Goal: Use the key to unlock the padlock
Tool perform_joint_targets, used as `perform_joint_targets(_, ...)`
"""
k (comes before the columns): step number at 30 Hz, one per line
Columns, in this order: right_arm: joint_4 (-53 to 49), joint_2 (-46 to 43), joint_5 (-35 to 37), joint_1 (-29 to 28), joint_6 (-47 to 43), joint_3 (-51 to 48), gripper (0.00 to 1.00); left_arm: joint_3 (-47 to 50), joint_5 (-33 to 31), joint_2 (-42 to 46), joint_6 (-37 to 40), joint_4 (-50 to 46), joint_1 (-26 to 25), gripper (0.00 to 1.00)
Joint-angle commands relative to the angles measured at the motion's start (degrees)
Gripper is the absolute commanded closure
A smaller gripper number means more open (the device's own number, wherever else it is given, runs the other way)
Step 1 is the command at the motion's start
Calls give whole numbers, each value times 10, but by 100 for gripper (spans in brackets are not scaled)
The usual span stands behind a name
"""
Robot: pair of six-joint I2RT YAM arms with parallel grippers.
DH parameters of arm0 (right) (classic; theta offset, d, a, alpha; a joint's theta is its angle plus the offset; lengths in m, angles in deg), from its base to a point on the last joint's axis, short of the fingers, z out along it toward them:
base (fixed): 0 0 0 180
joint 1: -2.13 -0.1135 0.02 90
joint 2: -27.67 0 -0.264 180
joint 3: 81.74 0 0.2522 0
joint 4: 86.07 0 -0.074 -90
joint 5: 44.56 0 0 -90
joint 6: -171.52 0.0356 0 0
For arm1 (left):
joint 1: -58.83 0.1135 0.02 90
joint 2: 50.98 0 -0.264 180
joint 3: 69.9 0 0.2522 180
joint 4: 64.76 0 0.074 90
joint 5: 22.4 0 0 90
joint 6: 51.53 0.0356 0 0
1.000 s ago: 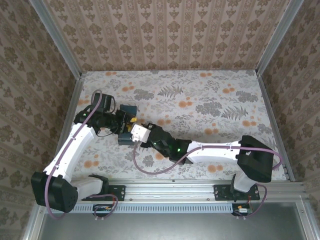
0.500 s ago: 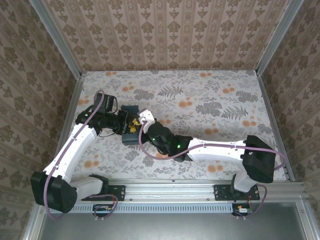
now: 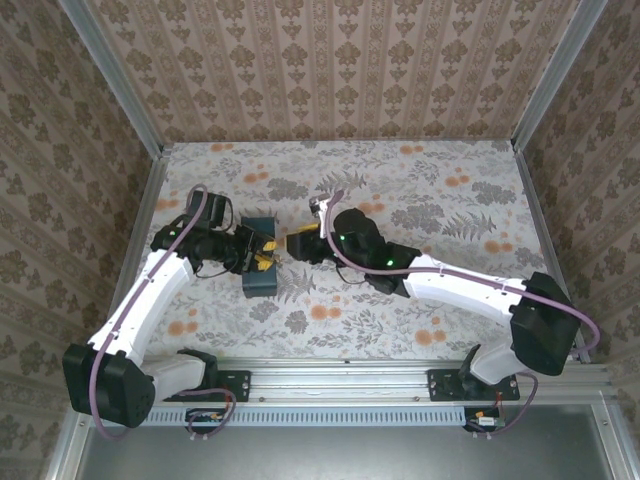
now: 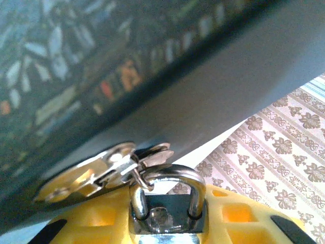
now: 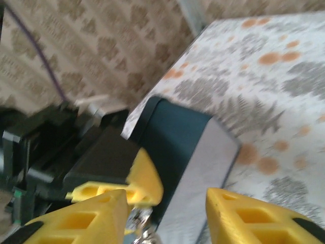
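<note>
Bench: floral-covered and carrying the work at its left side.

Box: dark blue, lying flat just ahead of the left arm. Its hasp faces that arm's wrist camera.

Left pincer: closed narrow on the body of the padlock, apparently to steady it against turning. The shackle passes through the hasp ring and appears seated, so the lock is judged not yet open.

Right pincer: jaws parted with nothing between them, standing just beside the box's right edge and aimed towards the lock.

Key: cannot be made out with certainty.
</note>
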Motion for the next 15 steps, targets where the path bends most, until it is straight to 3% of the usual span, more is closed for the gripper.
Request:
perform_joint_targets(1,9,27,-95,-2,65,19,48,-9,18,11,14,15,4,100)
perform_joint_targets(9,48,72,-126,-4,114,17,48,-7,19,17,6,18,4,100)
perform_joint_targets(15,65,101,-102,-11,137,31,52,-7,19,20,1,23,1,100)
